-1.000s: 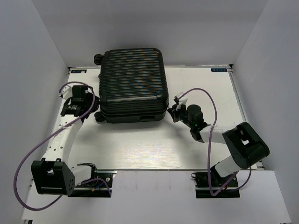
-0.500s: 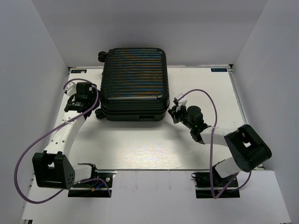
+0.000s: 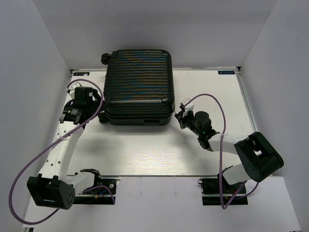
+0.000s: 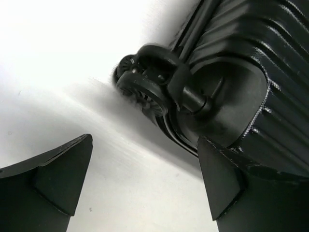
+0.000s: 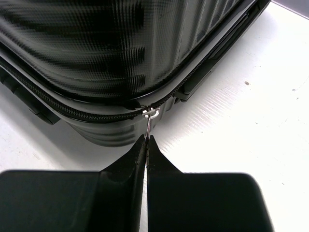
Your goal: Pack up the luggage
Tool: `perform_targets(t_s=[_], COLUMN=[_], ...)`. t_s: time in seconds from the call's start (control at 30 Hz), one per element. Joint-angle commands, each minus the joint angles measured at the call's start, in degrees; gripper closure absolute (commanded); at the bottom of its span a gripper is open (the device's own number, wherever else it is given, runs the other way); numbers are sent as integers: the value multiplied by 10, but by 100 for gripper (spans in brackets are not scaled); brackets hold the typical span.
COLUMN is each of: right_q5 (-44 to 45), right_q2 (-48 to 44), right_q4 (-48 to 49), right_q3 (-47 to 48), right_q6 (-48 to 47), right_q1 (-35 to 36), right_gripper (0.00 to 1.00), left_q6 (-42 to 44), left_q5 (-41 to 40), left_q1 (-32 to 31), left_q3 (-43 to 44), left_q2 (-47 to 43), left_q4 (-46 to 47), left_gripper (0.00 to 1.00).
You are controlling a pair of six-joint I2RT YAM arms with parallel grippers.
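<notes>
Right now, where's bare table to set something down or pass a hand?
Free: wide table strip between suitcase front and arm bases; far-right corner beside suitcase. Crowded: left gripper by the wheel, right gripper on the zipper pull.

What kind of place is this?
Probably a robot test booth: plain white walls around a white table, two robot arms bolted at its near edge, a black suitcase on it.

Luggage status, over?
Right gripper shut on zipper pull. Left gripper open, empty, beside a wheel. Luggage lid down, flat on table. Nothing in the way.
</notes>
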Motion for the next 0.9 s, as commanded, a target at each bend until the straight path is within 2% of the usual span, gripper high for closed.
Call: perform_targets(t_s=[0.0,0.03,0.07,0.13,0.2,0.23,0.27,0.33,0.37,0.47,0.5,0.53,0.57,0.6,0.63,0.7,0.77,0.87], right_q5=[-28,-28,-28,-28,-35,-34,-35,-30,-29,-25,-25,-24,-22,-22,-19,-19,-14,-3], right_q2=[-8,-8,-10,-18,-21,-22,-22,-20,-20,-22,-25,-25,-26,-24,-25,-25,-27,-32], right_q4=[18,19,20,20,20,19,19,13,11,5,5,4,3,3,3,3,2,0], right_q3=[-12,-13,-12,-13,-17,-18,-19,-19,-19,-18,-19,-17,-18,-18,-18,-19,-19,-19], right_q6=[-11,-10,-11,-12,-15,-18,-19,-24,-25,-28,-28,-29,-29,-28,-29,-28,-28,-30], right_q1=[6,6,6,6,6,6,5,6,6,6,6,6,6,6,6,6,7,6], right_gripper=[100,100,100,100,100,100,100,100,100,100,100,100,100,100,100,100,100,100], left_q6=[49,73,76,49,66,67,72,44,34,-26,-50,-88,-92,-104,-118,-148,-179,-208], left_q5=[51,184,211,213,202,177,177,144,136,115,107,99,85,91,92,97,100,99], left_q1=[20,38,51,56,50,48,46,44,45,47,48,55,57,65,66,66,67,70], left_q3=[-48,-75,-154,-176,-147,-129,-117,-89,-90,-78,-16,12,38,110,129,157,142,145], left_q2=[-40,-71,-85,-115,-114,-111,-110,-95,-93,-67,-50,7,28,46,93,111,115,127], left_q4=[62,100,231,259,218,188,176,163,176,159,134,26,-6,-29,-87,-96,-81,-104], left_gripper=[0,0,0,0,0,5,5,5,0,0,0,0,0,0,0,6,12,16])
